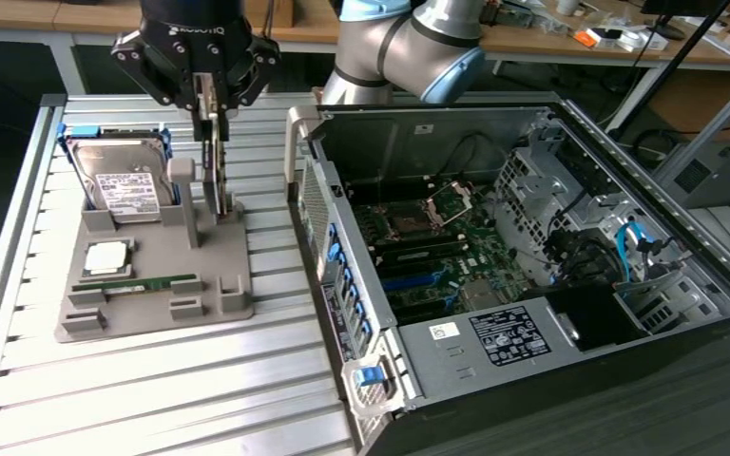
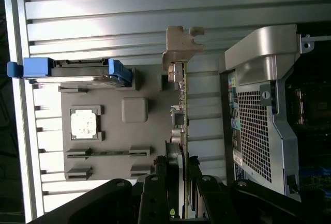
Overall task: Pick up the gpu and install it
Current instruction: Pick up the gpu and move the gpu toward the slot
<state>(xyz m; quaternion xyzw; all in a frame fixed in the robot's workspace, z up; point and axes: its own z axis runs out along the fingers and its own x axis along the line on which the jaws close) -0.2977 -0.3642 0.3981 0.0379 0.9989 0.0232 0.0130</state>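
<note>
Gripper: black two-finger gripper [image 1: 212,114] clamped on the top edge of the thin dark circuit card [image 1: 221,185].
Card: upright in the grey plastic holder tray [image 1: 149,309], beside the open computer case [image 1: 530,237].
Hidden: card faces, seen edge-on only.

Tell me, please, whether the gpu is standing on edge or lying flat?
Standing on edge: the gpu rises upright from the grey holder, with the gripper closed on its top edge.
</note>
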